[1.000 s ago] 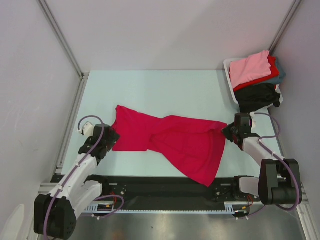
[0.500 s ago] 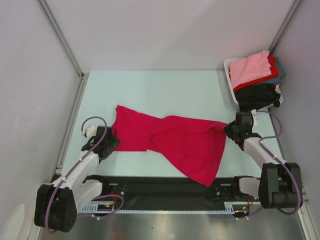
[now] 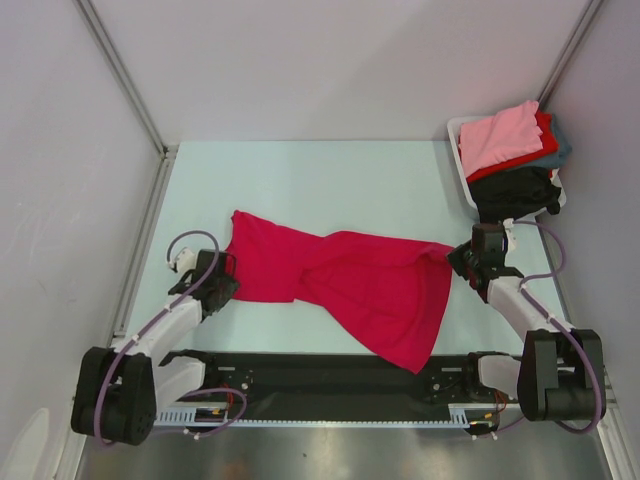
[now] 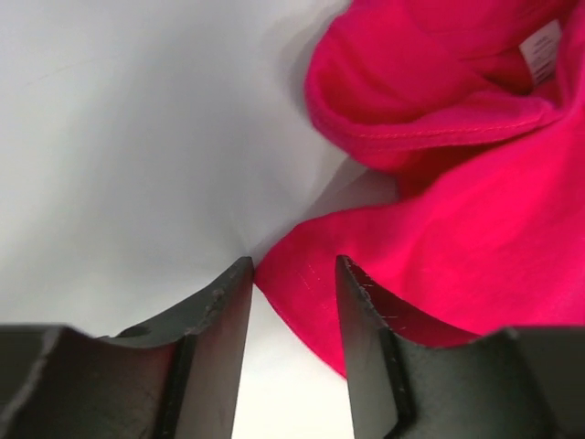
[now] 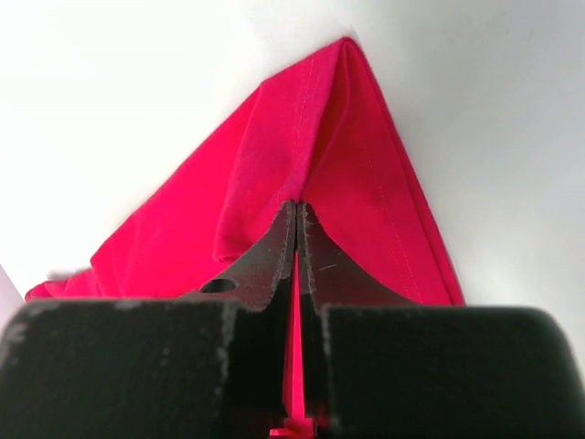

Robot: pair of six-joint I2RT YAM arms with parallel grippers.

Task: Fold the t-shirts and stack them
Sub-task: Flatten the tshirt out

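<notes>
Soft, even light from above fills the overhead view, which stays sharp out to the corners of the pale blue-green bench top. The crumpled crimson-magenta cloth t-shirt casts barely any shadow there. Both wrist views wash the bench almost white, with a grey shadow beside the cloth folds. The black fingers of the left gripper and right gripper are blurred in the foreground.

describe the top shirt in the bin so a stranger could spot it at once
At the table's far right corner sits a white bin piled with shirts. The topmost is the light pink t-shirt, folded, lying on a red t-shirt; it is the palest of the pile.
</notes>
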